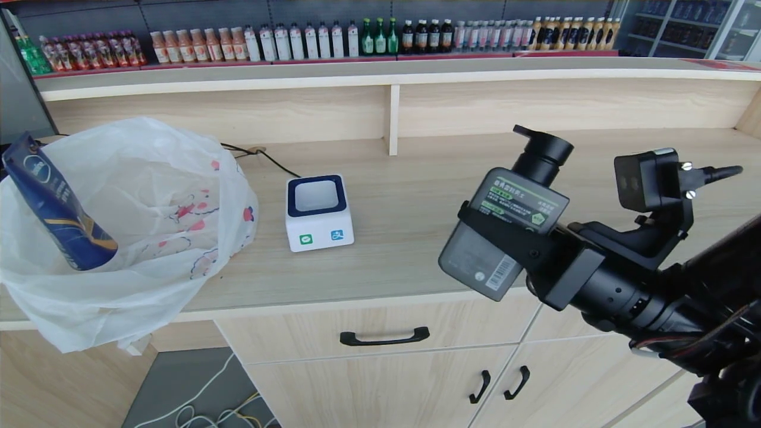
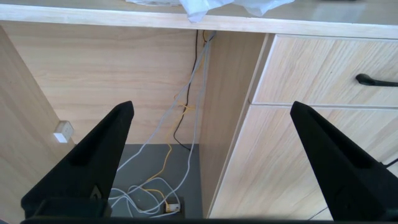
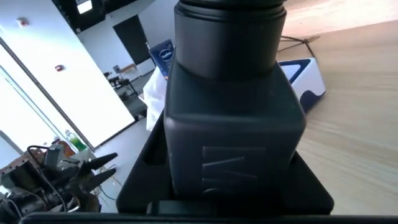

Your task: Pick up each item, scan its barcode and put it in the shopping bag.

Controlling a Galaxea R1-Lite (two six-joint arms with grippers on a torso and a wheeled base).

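Partly hidden by the right gripper (image 1: 511, 238), whose jaws pinch its middle, the dark bottle (image 1: 520, 199) hangs tilted over the front edge of the counter (image 1: 416, 196), right of the scanner (image 1: 318, 211). Farther left, a blue packet (image 1: 56, 205) juts from the shopping bag (image 1: 148, 178), its lower end in plain view against the plastic. The left gripper (image 2: 211, 107) sits below the countertop, jaws spread wide.
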